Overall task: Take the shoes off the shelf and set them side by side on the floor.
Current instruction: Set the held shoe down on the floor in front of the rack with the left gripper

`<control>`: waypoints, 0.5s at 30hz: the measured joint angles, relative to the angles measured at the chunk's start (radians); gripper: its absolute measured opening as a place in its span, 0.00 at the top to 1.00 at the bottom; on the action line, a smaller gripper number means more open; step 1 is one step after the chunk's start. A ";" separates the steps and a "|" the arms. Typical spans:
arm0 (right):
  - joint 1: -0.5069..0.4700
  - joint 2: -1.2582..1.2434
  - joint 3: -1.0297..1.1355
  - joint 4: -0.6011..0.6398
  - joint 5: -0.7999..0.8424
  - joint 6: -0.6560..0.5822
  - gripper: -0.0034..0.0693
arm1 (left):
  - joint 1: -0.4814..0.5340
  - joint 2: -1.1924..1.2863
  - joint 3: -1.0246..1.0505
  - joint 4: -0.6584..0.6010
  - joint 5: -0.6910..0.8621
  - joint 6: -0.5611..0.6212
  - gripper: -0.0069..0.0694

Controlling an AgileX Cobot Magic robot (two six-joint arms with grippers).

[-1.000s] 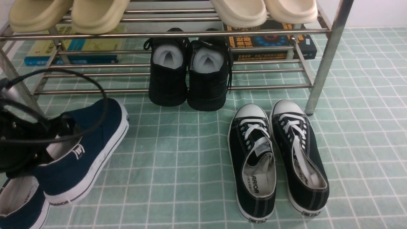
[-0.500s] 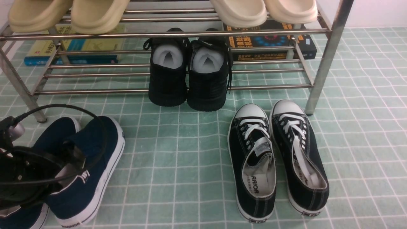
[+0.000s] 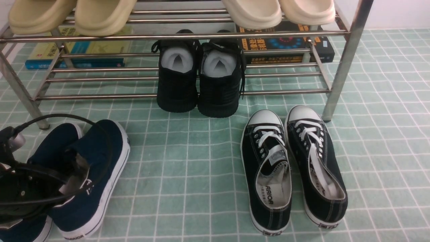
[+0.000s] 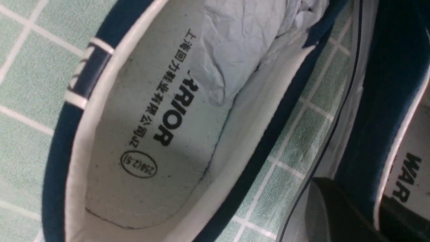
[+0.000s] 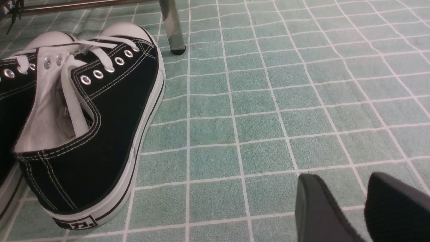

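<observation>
Front view: the navy, white-soled shoes (image 3: pixel 99 158) are side by side at the floor's (image 3: pixel 188 168) near-left corner, before the shelf's (image 3: pixel 100 96) left leg. The left gripper (image 3: pixel 75 169) pinches the right shoe's heel collar.

Left wrist view: white lining, printed insole, paper stuffing. A finger (image 4: pixel 329 208) presses the gripped shoe's outside.

Right wrist view: the right gripper (image 5: pixel 339 183) hangs slightly parted and empty, near the lace-ups (image 5: pixel 100 134).

Two navy-blue shoes (image 3: pixel 97 174) and two black lace-up sneakers (image 3: pixel 268 174) are on the floor (image 3: pixel 188 168). There is one shelf (image 3: pixel 346 60). It holds two all-black shoes (image 3: pixel 177 90) and four foam slippers (image 3: pixel 100 16), two yellowish and two paler. Books (image 3: pixel 90 47) lie in two stacks beneath it; how many cannot be counted.
</observation>
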 joint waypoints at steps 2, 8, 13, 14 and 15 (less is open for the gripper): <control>0.000 0.000 0.000 0.000 0.000 0.000 0.62 | 0.000 0.000 0.000 0.000 -0.005 0.004 0.87; 0.000 0.000 0.000 0.000 0.000 0.000 0.62 | 0.000 -0.001 0.000 0.000 -0.009 0.109 0.82; 0.000 0.000 0.000 0.000 0.000 0.000 0.62 | 0.000 -0.003 0.000 -0.003 -0.014 0.128 0.66; 0.000 0.000 0.000 0.000 0.000 0.000 0.62 | 0.000 -0.005 0.000 -0.005 -0.014 0.129 0.66; 0.000 0.000 0.000 0.000 0.000 0.000 0.62 | 0.000 -0.007 0.000 -0.005 -0.014 0.129 0.62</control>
